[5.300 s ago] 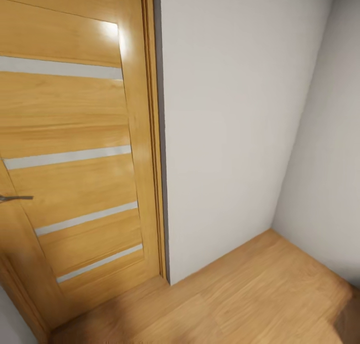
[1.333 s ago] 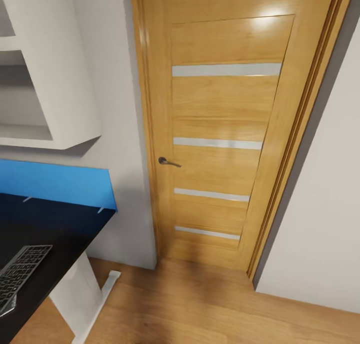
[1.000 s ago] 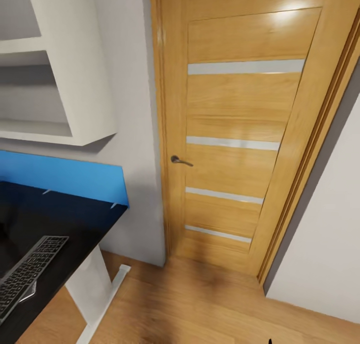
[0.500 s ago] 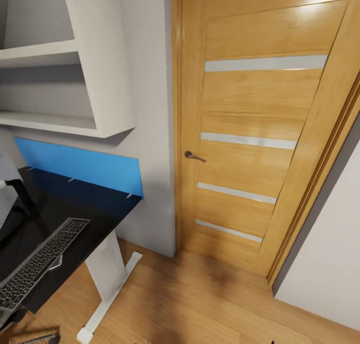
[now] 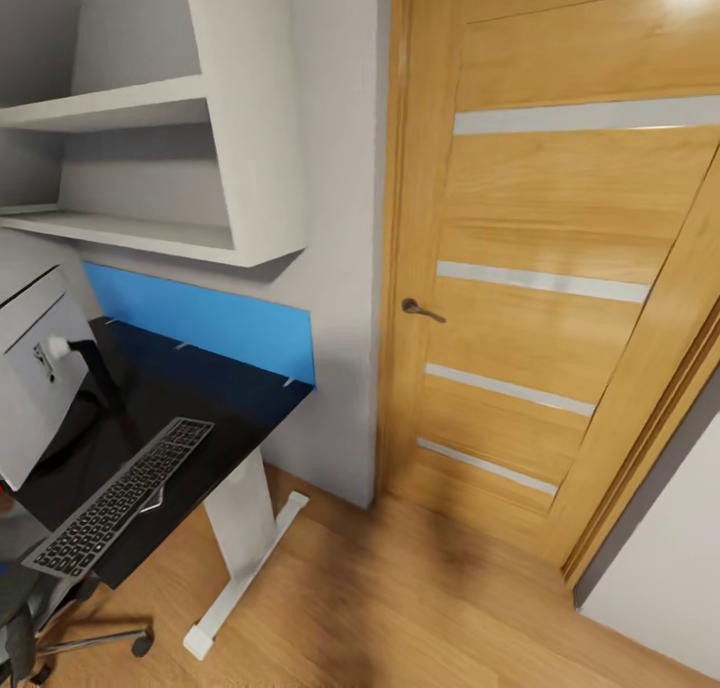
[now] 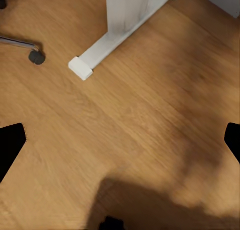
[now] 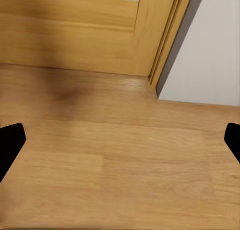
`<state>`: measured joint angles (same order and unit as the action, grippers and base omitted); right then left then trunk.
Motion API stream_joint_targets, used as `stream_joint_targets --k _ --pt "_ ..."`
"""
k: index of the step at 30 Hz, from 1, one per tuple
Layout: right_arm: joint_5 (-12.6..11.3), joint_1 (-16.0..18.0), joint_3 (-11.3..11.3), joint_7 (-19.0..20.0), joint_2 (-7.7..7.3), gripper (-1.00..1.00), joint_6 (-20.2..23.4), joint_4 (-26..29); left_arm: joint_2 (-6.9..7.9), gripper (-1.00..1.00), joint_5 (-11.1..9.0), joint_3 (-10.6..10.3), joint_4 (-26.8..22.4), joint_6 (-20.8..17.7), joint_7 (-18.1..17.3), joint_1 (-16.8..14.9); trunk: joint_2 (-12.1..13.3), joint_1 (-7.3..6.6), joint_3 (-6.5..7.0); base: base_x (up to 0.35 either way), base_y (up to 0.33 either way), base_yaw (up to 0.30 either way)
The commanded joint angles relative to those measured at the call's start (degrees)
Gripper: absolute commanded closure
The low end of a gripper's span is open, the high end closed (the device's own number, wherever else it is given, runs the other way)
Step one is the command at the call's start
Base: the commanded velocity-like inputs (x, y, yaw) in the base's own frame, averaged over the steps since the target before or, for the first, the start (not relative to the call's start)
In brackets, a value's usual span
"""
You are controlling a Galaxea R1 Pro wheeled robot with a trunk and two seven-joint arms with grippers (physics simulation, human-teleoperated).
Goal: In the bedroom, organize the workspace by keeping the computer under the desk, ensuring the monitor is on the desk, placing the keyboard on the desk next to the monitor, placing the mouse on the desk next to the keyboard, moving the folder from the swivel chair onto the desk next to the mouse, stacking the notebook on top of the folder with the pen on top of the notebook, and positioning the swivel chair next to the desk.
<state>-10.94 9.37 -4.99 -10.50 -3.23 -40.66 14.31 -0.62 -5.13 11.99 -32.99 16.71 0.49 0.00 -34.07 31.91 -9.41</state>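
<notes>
The head camera has swung left across the room: where earlier there was a bare wall corner and the door (image 5: 560, 298), the desk (image 5: 190, 408) now sits in the lower left of the head view, so the robot is turning toward the workspace. That brings the task's things into sight. The keyboard (image 5: 120, 498) lies along the desk's front edge, running toward its right corner. The monitor (image 5: 35, 378) stands at the desk's left, seen from its grey back, its stand arm attached. Below the front edge, a chair (image 5: 60, 618) leg and caster show on the floor. Mouse, folder, notebook and pen cannot be made out.

Both hands are spread wide and hold nothing: the left gripper (image 6: 120, 140) hangs over bare floor (image 6: 150, 120) near the desk's white foot (image 6: 107, 39), the right gripper (image 7: 120, 140) over floor by the door frame.
</notes>
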Motion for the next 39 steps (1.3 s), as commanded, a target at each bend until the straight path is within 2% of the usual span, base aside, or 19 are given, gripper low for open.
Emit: stream_joint_targets --k 1,6,11,26,33,39 --pt "-0.1 0.0 0.0 0.0 0.02 -1.00 -0.2 0.0 -0.02 -1.00 -0.4 0.0 0.0 0.4 -0.1 0.0 -0.1 0.02 -0.14 0.000 0.000 0.214" --pt "-0.1 0.0 0.0 0.0 0.07 -1.00 -0.1 -0.3 0.00 -1.00 -0.5 0.0 0.1 1.3 -0.1 0.0 -0.1 0.02 -0.42 0.000 0.000 0.218" --pt "-0.2 0.0 -0.1 0.0 0.20 -1.00 -0.1 -0.4 0.00 -1.00 -0.6 0.0 3.1 1.6 -0.1 0.0 -0.1 0.02 -0.47 0.000 0.000 0.263" --pt "-0.2 0.0 -0.2 -0.2 0.62 -1.00 -0.6 -0.6 -0.17 -1.00 -0.8 0.2 4.2 1.7 -0.1 0.0 -0.1 0.02 -0.27 0.000 0.000 0.276" --pt "-0.2 0.0 -0.1 -0.3 0.79 -1.00 -1.3 -0.6 -1.09 -1.00 -0.7 -0.2 6.8 1.7 -0.1 0.0 -0.1 0.02 -0.08 0.000 0.000 0.277" --pt "-0.1 0.0 0.0 -0.3 0.85 -1.00 -1.3 -1.4 -1.21 -1.00 -0.8 -0.1 7.0 2.8 -0.1 0.0 -0.1 0.02 -0.03 0.000 0.000 0.280"
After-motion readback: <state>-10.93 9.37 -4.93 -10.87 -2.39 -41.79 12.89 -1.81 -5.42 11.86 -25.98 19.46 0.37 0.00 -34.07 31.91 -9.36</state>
